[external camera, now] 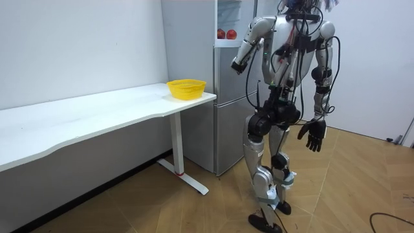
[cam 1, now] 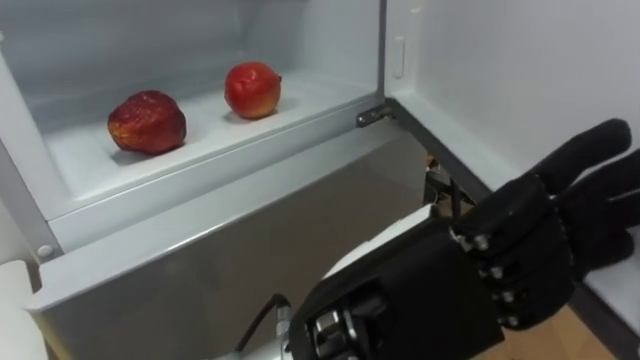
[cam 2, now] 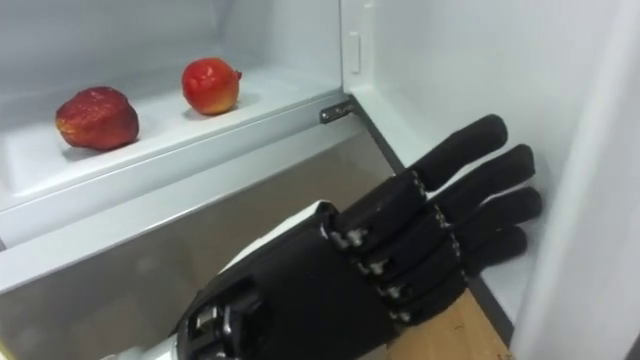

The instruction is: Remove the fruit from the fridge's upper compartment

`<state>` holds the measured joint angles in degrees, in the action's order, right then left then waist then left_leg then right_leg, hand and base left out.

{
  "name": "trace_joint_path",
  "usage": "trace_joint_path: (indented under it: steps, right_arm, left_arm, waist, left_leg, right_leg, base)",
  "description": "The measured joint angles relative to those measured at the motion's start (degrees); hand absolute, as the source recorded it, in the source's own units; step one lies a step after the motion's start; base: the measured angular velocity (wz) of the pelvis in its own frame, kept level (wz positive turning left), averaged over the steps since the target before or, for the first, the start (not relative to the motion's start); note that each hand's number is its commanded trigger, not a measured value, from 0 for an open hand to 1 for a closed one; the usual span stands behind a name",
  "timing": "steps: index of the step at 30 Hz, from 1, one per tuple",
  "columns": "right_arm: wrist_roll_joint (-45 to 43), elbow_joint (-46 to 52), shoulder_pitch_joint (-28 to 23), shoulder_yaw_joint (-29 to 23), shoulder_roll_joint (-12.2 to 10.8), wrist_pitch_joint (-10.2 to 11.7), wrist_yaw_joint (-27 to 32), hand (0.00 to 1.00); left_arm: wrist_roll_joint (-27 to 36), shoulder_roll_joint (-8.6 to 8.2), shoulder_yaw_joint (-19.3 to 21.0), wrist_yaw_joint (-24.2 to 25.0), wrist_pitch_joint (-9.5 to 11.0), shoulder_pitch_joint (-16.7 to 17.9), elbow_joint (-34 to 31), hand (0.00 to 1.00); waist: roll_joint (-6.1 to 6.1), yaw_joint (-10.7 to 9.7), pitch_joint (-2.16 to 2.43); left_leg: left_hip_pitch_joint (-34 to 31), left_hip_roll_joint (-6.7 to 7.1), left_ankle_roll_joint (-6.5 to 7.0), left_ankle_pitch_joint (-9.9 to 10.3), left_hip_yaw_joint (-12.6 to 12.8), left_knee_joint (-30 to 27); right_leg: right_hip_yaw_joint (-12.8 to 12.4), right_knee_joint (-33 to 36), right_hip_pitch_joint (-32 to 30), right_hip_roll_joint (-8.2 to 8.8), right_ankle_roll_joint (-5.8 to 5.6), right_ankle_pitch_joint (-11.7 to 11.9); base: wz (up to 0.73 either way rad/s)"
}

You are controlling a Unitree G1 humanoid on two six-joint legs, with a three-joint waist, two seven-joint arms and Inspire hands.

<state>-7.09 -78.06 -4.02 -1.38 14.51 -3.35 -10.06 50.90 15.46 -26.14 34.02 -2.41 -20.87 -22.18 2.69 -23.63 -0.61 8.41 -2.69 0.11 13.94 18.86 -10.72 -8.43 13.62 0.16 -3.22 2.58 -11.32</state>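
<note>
**Upper fridge (external camera: 233, 19), door open; nothing taken yet.** Reading from the left, we are noting a basket (external camera: 187, 88) on the table (external camera: 97, 113), well apart from both hands. We are judging it a possible drop-off, though the task does not say so.

Next, two fruits are lying on the shelf (cam 1: 90, 170). The dark fruit (cam 1: 147, 122) is the farther from the fingers and the round fruit (cam 1: 252, 90) the nearer. Both are well to the left of the knuckles and beyond them, and no finger is touching either.

Right of the shelf, we are seeing the left hand (cam 1: 515, 250) held up below the shelf's front edge, with its back toward us. Its fingers (cam 2: 470, 145) are straight, lying side by side, and are holding nothing. They are pointing right, away from the fruits and toward the door (cam 1: 500, 70), which is standing near the fingertips. We cannot tell whether they are touching it.

At the room view's right, the right hand (external camera: 315, 136) is hanging at the robot's side, with its fingers relaxed and empty.

We are judging the task to be at an early stage. The door is open and one arm is up. What is left is to turn the fingers leftward over the shelf, close them round a fruit and lift it out.
</note>
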Motion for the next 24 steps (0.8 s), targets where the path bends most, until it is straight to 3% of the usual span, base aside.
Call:
trace_joint_path:
  steps: [19, 24]
  right_arm:
    - [-0.44, -0.07, 0.07, -0.41, 0.37, 0.07, -0.21, 0.0]
    - [-0.55, -0.02, -0.02, -2.24, 0.45, 0.04, -0.65, 0.0]
  left_arm:
    - [0.0, -0.5, -0.07, 0.42, -0.04, -0.91, 1.18, 0.0]
    - [0.0, -1.36, -0.14, 0.3, -0.07, -1.18, 2.08, 0.0]
  waist:
    - [0.44, -1.09, 0.02]
    - [0.43, -1.45, 0.0]
  left_leg:
    - [0.41, -0.56, -0.08, 0.05, 1.44, 0.03]
    - [0.29, -0.67, -0.09, 0.04, 1.54, -0.04]
  right_leg:
    - [-1.14, -0.05, 0.0, -0.78, 0.41, 0.27]
    - [-1.7, -0.03, -0.04, -1.04, 0.56, 0.36]
  base:
    - [-0.02]
    - [-0.06]
